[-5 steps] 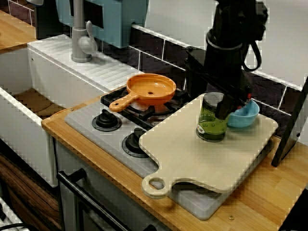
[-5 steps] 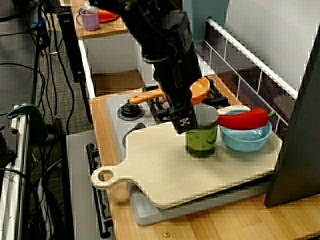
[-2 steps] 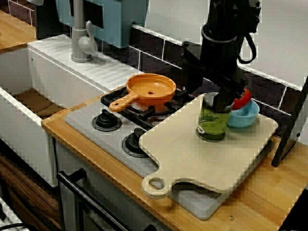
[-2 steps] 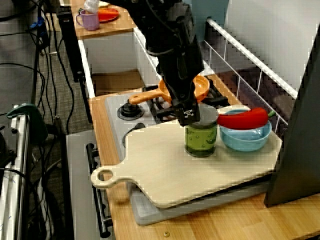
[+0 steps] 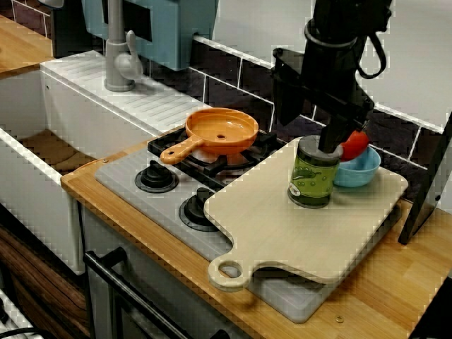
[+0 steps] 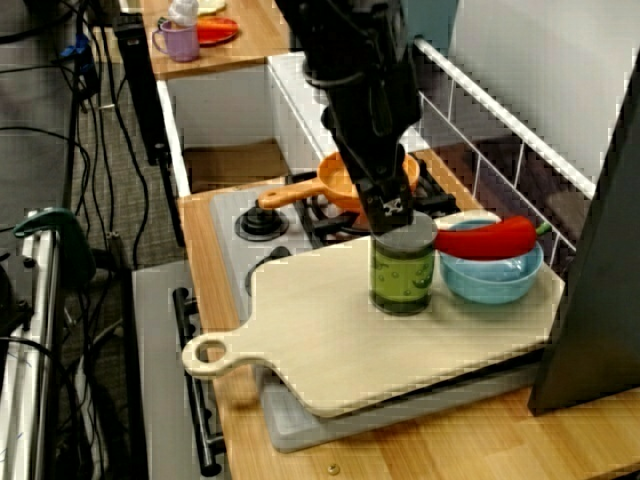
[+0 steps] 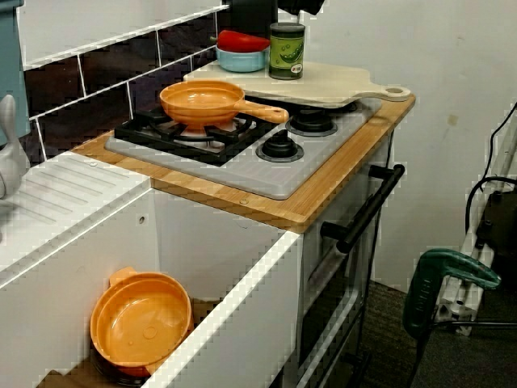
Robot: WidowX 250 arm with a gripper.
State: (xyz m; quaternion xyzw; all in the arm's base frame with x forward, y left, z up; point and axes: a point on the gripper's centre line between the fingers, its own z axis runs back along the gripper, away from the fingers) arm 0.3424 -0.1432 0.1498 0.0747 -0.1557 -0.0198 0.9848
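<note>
Claw hangs just over the lid of the green jar — finger spread cannot be told — jar standing upright, unaided, on the flat cutting board.

Gripper risen from jar sides to lid.

Bulky black arm — looped cable, white-patterned tag by pincer.

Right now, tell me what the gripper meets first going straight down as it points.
Most likely the lid of the green jar: the gripper hangs right above it, though depth is unclear.
</note>
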